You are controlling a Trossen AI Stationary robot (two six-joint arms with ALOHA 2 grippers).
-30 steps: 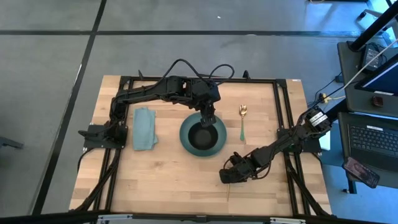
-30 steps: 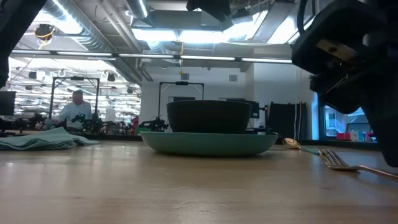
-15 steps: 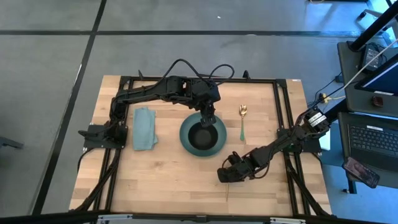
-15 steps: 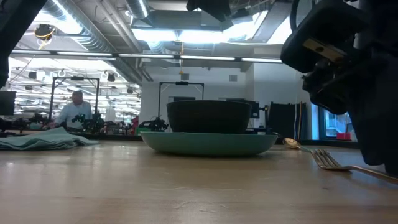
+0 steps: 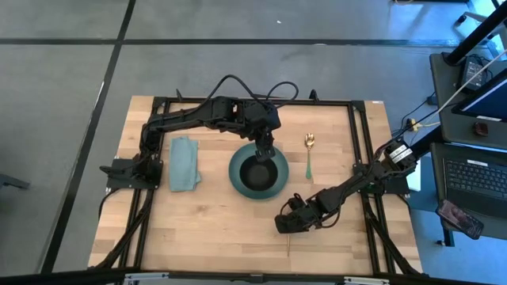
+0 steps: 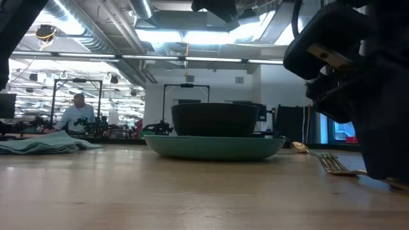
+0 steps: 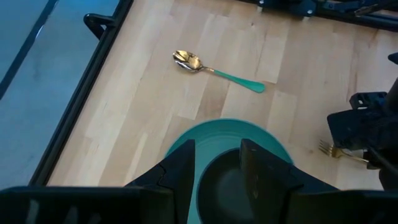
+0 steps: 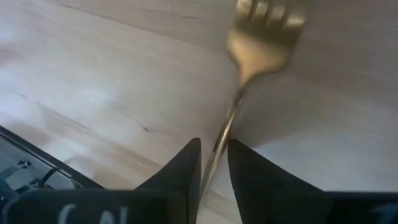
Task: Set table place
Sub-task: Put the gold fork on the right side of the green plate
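The teal plate lies at mid table with the black bowl standing in it; both show in the low view. My left gripper is open over the bowl's far rim; it is well clear of the rim. The folded teal napkin lies left of the plate and the gold spoon right of it. My right gripper is low at the near right, part open around the gold fork. My right gripper has the fork's slim handle between its two fingers, behind the tines. The fingers come slanting down from the table's right. The tines rest on the table and the handle's free end points to the near edge.
Black rails run along the table's sides and far edge. Bare wood lies near and left of the right gripper. A desk with a laptop stands beyond the right edge. A person is in the room far behind.
My right gripper has gone a little toward the table's left edge, staying low, and the fork has slid along the table with it. The left arm, plate, bowl, spoon and napkin have kept still.
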